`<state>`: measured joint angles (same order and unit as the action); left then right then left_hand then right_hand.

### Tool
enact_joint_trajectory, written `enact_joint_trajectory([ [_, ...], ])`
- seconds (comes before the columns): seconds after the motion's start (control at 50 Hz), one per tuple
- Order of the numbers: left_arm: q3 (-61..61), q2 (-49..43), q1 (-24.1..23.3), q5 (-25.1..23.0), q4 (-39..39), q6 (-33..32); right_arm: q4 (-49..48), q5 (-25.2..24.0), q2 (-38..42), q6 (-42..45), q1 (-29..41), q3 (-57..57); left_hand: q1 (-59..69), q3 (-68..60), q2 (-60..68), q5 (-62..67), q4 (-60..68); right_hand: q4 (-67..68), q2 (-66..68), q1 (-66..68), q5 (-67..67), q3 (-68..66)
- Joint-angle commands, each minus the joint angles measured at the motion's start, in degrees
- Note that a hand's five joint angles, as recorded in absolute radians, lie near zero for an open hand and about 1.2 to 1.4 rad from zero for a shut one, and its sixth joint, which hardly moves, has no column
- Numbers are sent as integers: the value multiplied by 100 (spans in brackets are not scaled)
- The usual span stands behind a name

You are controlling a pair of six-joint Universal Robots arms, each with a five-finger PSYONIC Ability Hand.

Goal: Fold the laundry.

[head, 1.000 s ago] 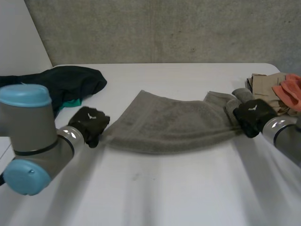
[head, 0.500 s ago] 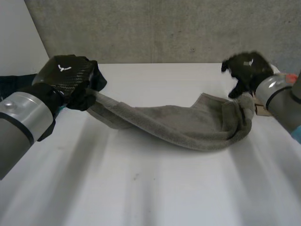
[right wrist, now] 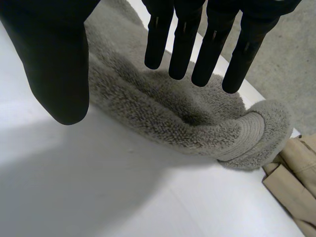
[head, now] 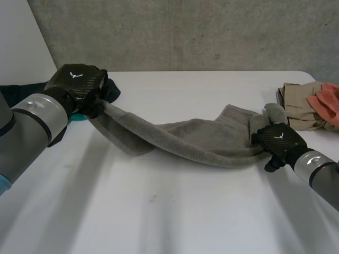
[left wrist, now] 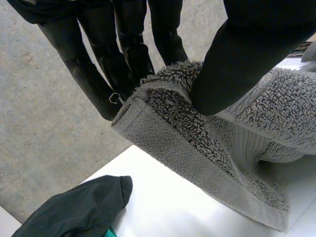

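Head view: one grey towel point(head: 185, 140) sags unfolded from the raised left hand point(head: 79, 84) to the right hand point(head: 278, 143) low over the bench point(head: 175, 211); one dark garment point(head: 18, 91), one tan garment point(head: 296, 106) and one orange garment point(head: 326, 98) wait. Left wrist view: that hand pinches a corner. Right wrist view: straight fingers point(right wrist: 182, 44) grip nothing.

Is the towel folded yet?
No. The towel is bunched, not folded: the left robot hand pinches one end up, the other lies crumpled by the right robot hand.
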<state>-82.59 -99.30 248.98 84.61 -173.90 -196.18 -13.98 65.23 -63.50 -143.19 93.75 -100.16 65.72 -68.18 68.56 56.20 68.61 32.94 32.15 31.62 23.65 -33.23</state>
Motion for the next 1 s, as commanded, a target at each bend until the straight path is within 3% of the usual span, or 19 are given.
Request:
enact_joint_trajectory([
  [0.02, 41, -2, 10, 12, -3, 0, -88, 42, 487, 248, 56, 391, 1428, -1182, 1144, 1380, 1139, 901, 980, 1033, 831, -872],
  [0.1, 94, -28, 28, 12, 6, 0, -105, 130, 786, 397, 100, 611, 1428, -1182, 1144, 1380, 1139, 1656, 1735, 1788, 1585, -1627],
  [0.14, 112, -20, 37, 29, 14, 0, -158, 244, 840, 468, 91, 690, 1428, -1182, 1144, 1380, 1139, 4691, 4769, 4823, 4620, -4662],
  [0.24, 50, 7, 37, 56, 102, 9, -588, 578, 489, 249, 39, 550, 1428, -1182, 1144, 1380, 1139, 4706, 4785, 4838, 4635, -4677],
  [0.3, -38, 68, 55, 38, 225, 18, -598, 649, -406, -164, -67, 602, 1428, -1182, 1144, 1380, 1139, 4706, 4785, 4838, 4635, -4677],
  [0.36, -169, 278, 63, -6, 391, 27, 5, 562, -1135, -699, -250, 838, 1428, -1182, 1144, 1380, 1139, 4706, 4785, 4838, 4635, -4677],
  [0.5, -582, 876, 63, -217, 866, 36, 1335, -10, -1454, -1044, -498, 1946, 1428, -1182, 1144, 1380, 1139, 4706, 4785, 4838, 4635, -4677],
  [0.62, -1145, 1421, 11, -612, 1157, 27, 1469, -239, -630, -869, -59, 3352, 1428, -1182, 1144, 1380, 1139, 4706, 4785, 4838, 4635, -4677],
  [0.82, -1400, 1571, -33, -604, 1157, 36, 696, -590, 1909, -438, 899, 4865, 1428, -1182, 1144, 1380, 1139, 4706, 4785, 4838, 4635, -4677],
  [0.84, -1400, 1563, -33, -595, 1166, 36, 634, -582, 2042, -412, 943, 4918, 1428, -1182, 1144, 1380, 1139, 4004, 4083, 4136, 3933, -3975],
  [0.88, -1391, 1545, -25, -577, 1157, 36, 554, -521, 2297, -368, 1014, 5014, 1428, -1182, 1144, 1380, 1139, 1320, 1399, 1452, 1249, -1291],
  [0.9, -1365, 1545, -7, -569, 1157, 36, 502, -337, 2464, -315, 1057, 5093, 1428, -1182, 1144, 1380, 1139, -2158, -2079, -2026, -2229, 2187],
  [0.96, -1321, 1545, 28, -560, 1166, 36, 510, 146, 2422, -280, 1075, 5112, 1428, -1182, 1144, 1380, 1139, -2294, -2215, -2162, -2365, 2323],
  [1.0, -1260, 1545, 72, -568, 1183, 36, 650, 875, 2115, -411, 1102, 4980, 1428, -1182, 1144, 1380, 1139, -2294, -2215, -2162, -2365, 2323],
])
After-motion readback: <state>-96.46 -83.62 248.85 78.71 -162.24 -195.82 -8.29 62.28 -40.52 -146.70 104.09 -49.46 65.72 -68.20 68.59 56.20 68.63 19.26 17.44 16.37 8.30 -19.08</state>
